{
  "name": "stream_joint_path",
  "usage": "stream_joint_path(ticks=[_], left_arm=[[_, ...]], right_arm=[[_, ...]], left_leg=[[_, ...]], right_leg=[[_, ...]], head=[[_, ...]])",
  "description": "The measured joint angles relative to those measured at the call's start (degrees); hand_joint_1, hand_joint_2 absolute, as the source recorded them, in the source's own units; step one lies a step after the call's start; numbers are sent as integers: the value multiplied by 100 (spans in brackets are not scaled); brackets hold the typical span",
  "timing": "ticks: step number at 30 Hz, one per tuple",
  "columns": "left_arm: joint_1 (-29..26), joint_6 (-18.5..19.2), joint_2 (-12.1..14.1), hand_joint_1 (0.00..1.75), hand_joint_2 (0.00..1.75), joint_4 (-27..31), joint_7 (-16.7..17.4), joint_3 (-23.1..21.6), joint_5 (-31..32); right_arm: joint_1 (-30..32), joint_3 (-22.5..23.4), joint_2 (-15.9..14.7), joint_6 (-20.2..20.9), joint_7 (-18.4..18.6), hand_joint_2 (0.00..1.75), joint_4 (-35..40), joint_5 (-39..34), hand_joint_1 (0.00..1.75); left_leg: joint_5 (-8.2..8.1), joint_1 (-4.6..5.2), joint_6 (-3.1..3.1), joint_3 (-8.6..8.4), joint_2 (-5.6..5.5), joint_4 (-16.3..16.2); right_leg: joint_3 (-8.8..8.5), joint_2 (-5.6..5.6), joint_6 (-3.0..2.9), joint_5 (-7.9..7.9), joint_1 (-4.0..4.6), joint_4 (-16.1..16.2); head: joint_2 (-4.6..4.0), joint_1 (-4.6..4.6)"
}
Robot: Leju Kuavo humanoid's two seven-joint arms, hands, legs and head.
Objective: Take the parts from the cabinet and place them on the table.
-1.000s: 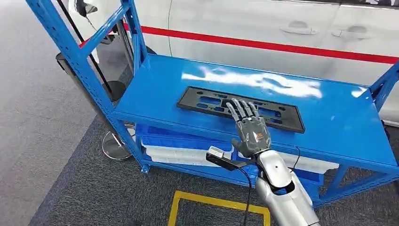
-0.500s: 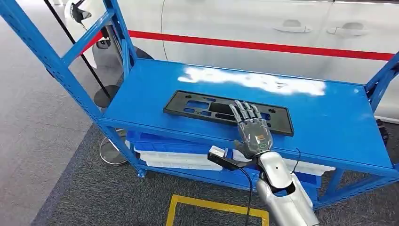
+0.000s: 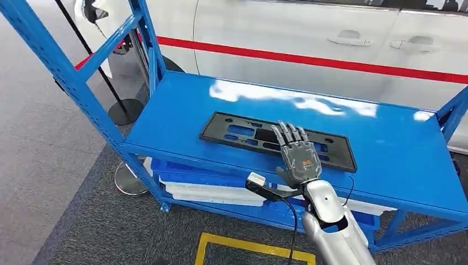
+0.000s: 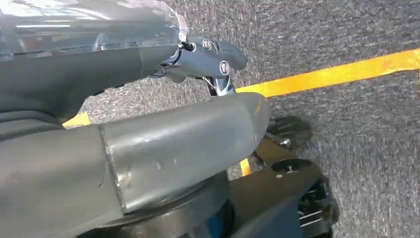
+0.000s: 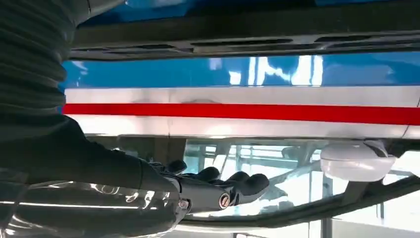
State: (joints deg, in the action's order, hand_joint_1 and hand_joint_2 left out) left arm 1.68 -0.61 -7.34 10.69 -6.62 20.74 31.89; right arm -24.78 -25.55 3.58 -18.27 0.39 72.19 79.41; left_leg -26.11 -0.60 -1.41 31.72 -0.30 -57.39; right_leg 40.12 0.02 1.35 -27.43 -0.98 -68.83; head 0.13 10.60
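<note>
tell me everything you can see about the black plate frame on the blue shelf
The black frame is a long, flat rectangular panel, seemingly matte plastic, pierced by several rectangular cut-outs through which the blue shows. It lies flat on the top of the blue shelf, nearer the front edge, its long side roughly along that edge and slightly angled. The right hand is spread over its right-of-middle part, fingers extended and apart; whether they press on it cannot be told. Nothing else touches it.

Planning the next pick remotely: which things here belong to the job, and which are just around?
Job:
black plastic frame part
blue shelf it lies on
right hand, fingers spread over the part

Just around:
white trays on the lower shelf
white car behind
yellow floor marking
</note>
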Motion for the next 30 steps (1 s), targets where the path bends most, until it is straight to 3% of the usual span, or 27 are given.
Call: stream_joint_path(ticks=[1, 2, 3, 4, 6, 8, 10, 11, 15, 17, 18, 19, 20, 21, 22, 24, 25, 26, 28, 29, 30], left_arm=[[2, 6, -6, 0, 0, 0, -2, 0, 9], [5, 11, -7, 0, 0, 0, -2, 0, 13], [20, 13, -7, 0, 0, 0, -2, 0, 13], [31, 20, -4, 0, 0, 0, 2, 0, 15], [27, 22, -4, 0, 0, 0, 2, 0, 15], [33, 39, -4, 0, 0, 2, -2, -2, 15], [42, 44, -4, 0, 0, 2, -4, 0, 15], [42, 46, -4, 0, 0, 2, -4, 0, 15], [42, 46, -4, 0, 0, 2, -4, 0, 15], [42, 46, -4, 0, 0, 0, -4, -2, 15], [32, 50, -4, 0, 0, 2, -2, 0, 15], [24, 52, -4, 0, 0, 2, -2, -2, 15], [15, 52, -4, 0, 0, 0, -2, -2, 15], [16, 55, 13, 0, 0, 0, -2, 0, 15], [34, 63, 7, 0, 0, 2, -7, 0, 15], [26, 87, 7, 0, 0, 0, -7, 0, 15], [18, 96, 7, 0, 0, 2, -9, 0, 15], [21, 96, 4, 0, 0, 2, -13, 2, 13], [45, 96, 4, 0, 0, 0, -15, 2, 15], [47, 96, 2, 0, 0, 2, -15, 2, 15], [46, 96, 2, 0, 0, 2, -18, 2, 15]], right_arm=[[-3, 11, 0, 7, 4, 175, 0, 9, 0], [-5, 22, -4, 17, 7, 175, 0, 24, 0], [-8, 26, -4, 28, 11, 175, 2, 28, 0], [3, 28, -7, 31, 11, 175, 4, 39, 0], [15, 37, -9, 37, 13, 175, 4, 63, 0], [6, 37, -7, 52, 11, 175, 9, 83, 0], [-7, 37, -4, 63, 11, 175, 7, 85, 0], [-6, 37, -4, 66, 11, 175, 7, 85, 0], [-6, 37, -4, 66, 11, 175, 7, 85, 0], [-3, 37, -4, 68, 11, 175, 7, 85, 0], [7, 37, -4, 72, 11, 175, 0, 85, 0], [14, 37, -4, 76, 9, 175, -2, 87, 0], [24, 37, -4, 83, 9, 175, -2, 87, 0], [0, 37, 2, 118, 5, 175, -17, 109, 0], [-14, 37, 2, 127, -2, 175, -48, 146, 0], [-40, 37, 22, 118, -31, 175, -96, 179, 0], [-56, 37, 24, 109, -42, 175, -120, 181, 0], [-96, 37, 24, 94, -54, 175, -172, 181, 0], [-147, 35, 24, 79, -61, 175, -315, 179, 0], [-145, 31, 24, 79, -68, 175, -387, 179, 0], [-145, 18, 24, 76, -79, 175, -457, 179, 0]], left_leg=[[-54, -3, 23, -43, -1, -26], [-98, -4, 55, -42, 3, -45], [-130, 42, 92, -35, -11, -82], [-150, 43, 118, -28, -15, -72], [-174, 28, 179, -66, -5, -48], [-267, 10, 240, -69, 3, -147], [-600, -1, 282, 295, 3, -865], [-687, -2, 290, 414, 3, -1079], [-687, -2, 290, 414, 3, -1079], [-740, -5, 295, 496, 4, -1232], [-888, -5, 301, 846, 4, -1810], [-871, -5, 293, 955, 3, -1938], [-614, -2, 264, 975, 3, -1789], [205, 76, 64, 381, 5, -282], [169, 98, 57, 346, 2, -170], [171, 101, 27, 321, -7, -118], [210, 23, -1, 256, 10, -17], [211, 34, -6, 224, 0, 23], [193, 34, -54, 216, 3, 21], [179, 34, -60, 212, 2, 20], [167, 34, -58, 205, -3, 14]], right_leg=[[-230, -2, -2, 329, -11, 545], [-353, 0, -15, 364, -16, 844], [-401, -1, -17, 290, 30, 921], [-386, 13, -83, 286, 6, 924], [-387, 34, -153, 256, 40, 925], [-450, 30, -232, 238, -2, 960], [-496, 11, -291, 192, 4, 960], [-506, 10, -293, 181, 18, 960], [-506, 10, -293, 181, 18, 960], [-511, 11, -299, 175, 19, 960], [-540, 7, -309, 142, 33, 958], [-558, 10, -312, 127, 36, 958], [-615, 24, -312, 89, 49, 958], [-799, 32, -270, -39, 97, 965], [-766, 35, -204, -44, 77, 965], [-802, 31, -141, -48, 71, 1020], [-796, 20, -106, -101, 71, 953], [-716, 17, -72, -196, 65, 786], [-248, 18, -28, -586, 47, -60], [-18, 18, -8, -701, 38, -440], [137, 17, 6, -703, 24, -654]], head=[[0, -2], [0, 0], [0, -2], [0, 7], [0, 7], [-2, 4], [0, 7], [0, 9], [0, 9], [0, 7], [0, 7], [0, 7], [0, 7], [0, 2], [2, 2], [0, 4], [0, 0], [0, 2], [0, 2], [0, 2], [0, 2]])
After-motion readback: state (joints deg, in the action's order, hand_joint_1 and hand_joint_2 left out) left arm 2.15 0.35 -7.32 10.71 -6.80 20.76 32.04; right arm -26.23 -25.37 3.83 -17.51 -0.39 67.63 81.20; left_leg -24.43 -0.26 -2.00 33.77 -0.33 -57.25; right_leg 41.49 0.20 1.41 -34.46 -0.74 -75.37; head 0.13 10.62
